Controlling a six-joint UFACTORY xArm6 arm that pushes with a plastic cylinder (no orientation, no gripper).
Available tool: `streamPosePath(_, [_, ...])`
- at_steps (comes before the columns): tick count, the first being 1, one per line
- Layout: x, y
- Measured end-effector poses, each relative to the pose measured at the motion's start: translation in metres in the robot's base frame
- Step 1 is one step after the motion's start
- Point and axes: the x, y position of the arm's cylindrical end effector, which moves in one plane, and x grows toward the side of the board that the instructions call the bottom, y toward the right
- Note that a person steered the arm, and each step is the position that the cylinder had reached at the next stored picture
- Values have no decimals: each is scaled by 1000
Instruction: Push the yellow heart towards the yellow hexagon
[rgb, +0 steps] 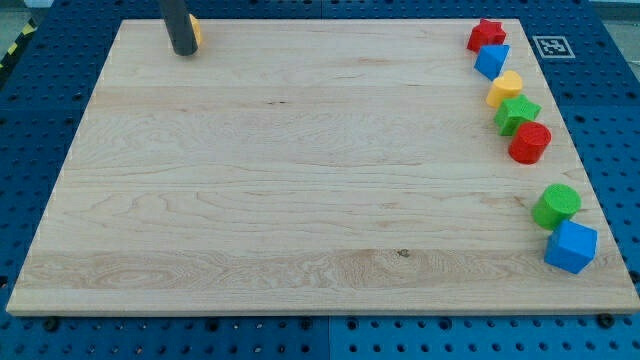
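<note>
The yellow heart (505, 88) lies near the view's right edge of the wooden board (300, 180), between a blue block and a green star. A yellow block (196, 32), probably the yellow hexagon, sits at the view's top left, mostly hidden behind my rod. My tip (184, 52) rests on the board right against that yellow block, far to the left of the heart.
Along the right edge stand a red star (486, 34), a blue block (492, 61), a green star (517, 113) and a red cylinder (530, 143). Lower down are a green cylinder (556, 206) and a blue cube (571, 247). A marker tag (551, 45) lies off the board.
</note>
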Motion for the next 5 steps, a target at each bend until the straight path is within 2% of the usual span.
streamPosePath(1, [0,-3])
streamPosePath(2, [31,11])
streamPosePath(3, [50,67])
streamPosePath(4, [45,115])
streamPosePath(5, [-1,147])
